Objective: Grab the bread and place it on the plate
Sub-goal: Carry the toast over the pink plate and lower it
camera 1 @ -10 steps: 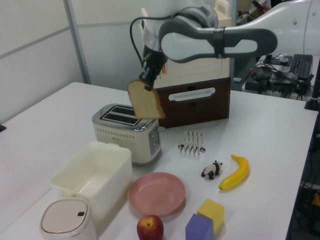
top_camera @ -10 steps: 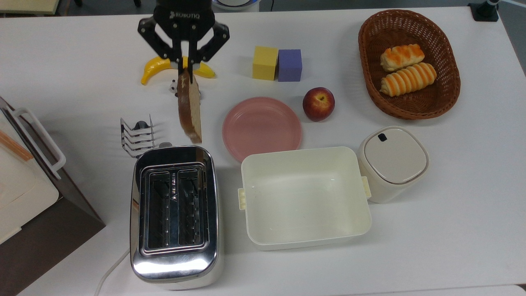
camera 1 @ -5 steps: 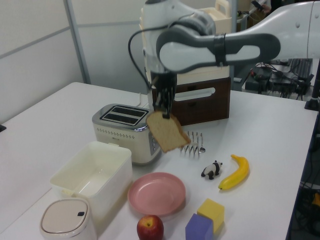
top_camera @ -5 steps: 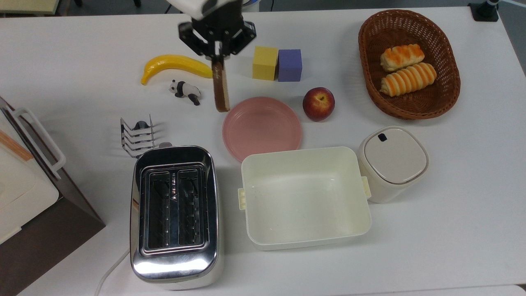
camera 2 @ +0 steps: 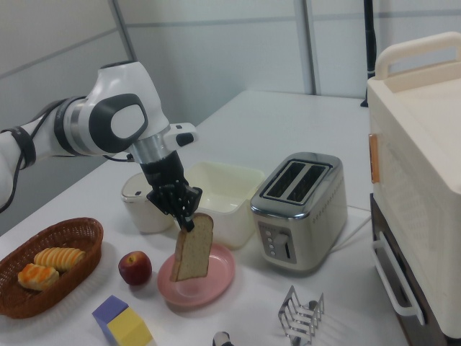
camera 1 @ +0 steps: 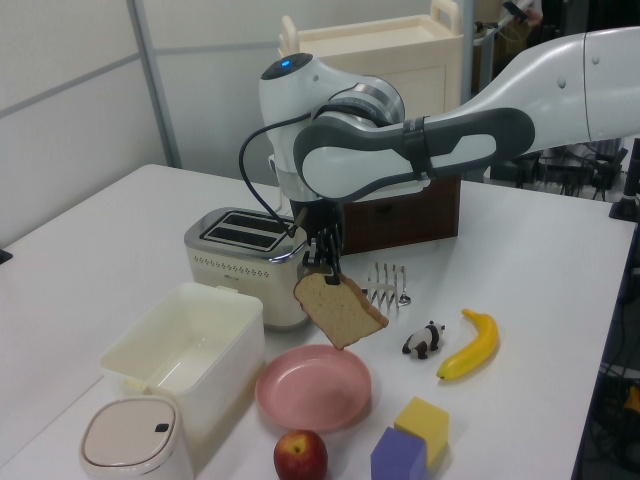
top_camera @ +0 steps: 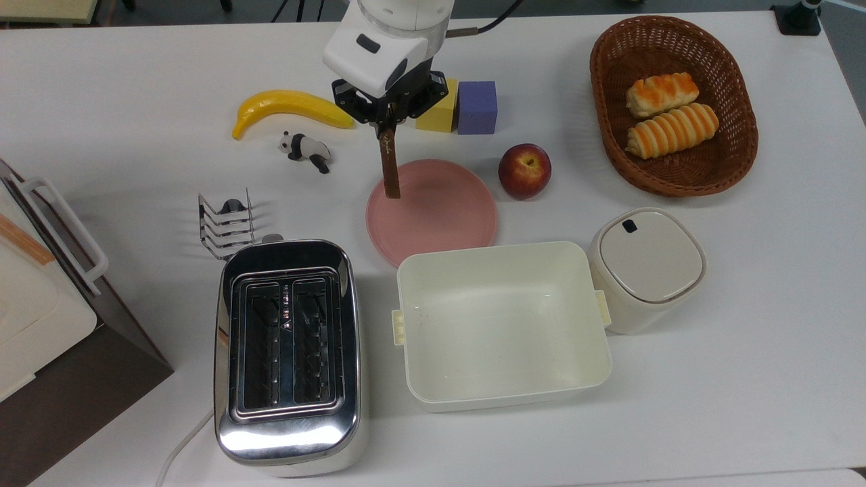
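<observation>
Right now the gripper (top_camera: pixel 386 126) has its two fingers pinched closed on the top corner of the bread (camera 1: pixel 340 308), a single slice that hangs below them, edge-on in the top view and tilted in the left view. Directly beneath the fingers sits one pink plate (top_camera: pixel 446 216); the slice's lower end is over the plate's edge on the top view's left, and in the left view and right view it is lifted clear of the plate, not touching it.

Counting out from the fingers in the top view: two foam cubes just beside them on the top view's right, one yellow cube (top_camera: pixel 440 116) partly behind the gripper body and one purple cube (top_camera: pixel 477 107) touching it. One banana (top_camera: pixel 289 107) and one toy panda (top_camera: pixel 306 149) lie on the top view's left of the fingers. One apple (top_camera: pixel 524 170) rests near the plate's far side. Well apart are one wicker basket (top_camera: pixel 731 172) holding two striped rolls (top_camera: pixel 670 128), one cream tub (top_camera: pixel 500 325), one lidded canister (top_camera: pixel 646 264), one toaster (top_camera: pixel 287 352) with two slots, and one toast rack (top_camera: pixel 225 223).
</observation>
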You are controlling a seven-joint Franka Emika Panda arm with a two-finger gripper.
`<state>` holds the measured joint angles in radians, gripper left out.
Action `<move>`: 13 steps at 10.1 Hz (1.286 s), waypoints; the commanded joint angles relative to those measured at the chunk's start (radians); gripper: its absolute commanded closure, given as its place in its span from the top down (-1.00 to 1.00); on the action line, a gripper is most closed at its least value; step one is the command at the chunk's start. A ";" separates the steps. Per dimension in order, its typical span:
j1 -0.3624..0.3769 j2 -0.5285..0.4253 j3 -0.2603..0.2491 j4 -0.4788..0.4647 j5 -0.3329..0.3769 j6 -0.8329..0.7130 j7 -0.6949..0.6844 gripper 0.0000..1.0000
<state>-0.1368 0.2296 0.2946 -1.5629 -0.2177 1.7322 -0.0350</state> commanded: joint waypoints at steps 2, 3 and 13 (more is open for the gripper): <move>0.010 0.007 -0.006 -0.034 -0.043 0.010 -0.006 -1.00; 0.019 0.020 -0.006 -0.034 -0.057 0.016 -0.005 -1.00; 0.043 0.048 0.021 -0.049 -0.114 0.076 -0.003 -1.00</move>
<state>-0.0954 0.2976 0.3013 -1.5814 -0.3072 1.7797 -0.0350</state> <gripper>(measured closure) 0.907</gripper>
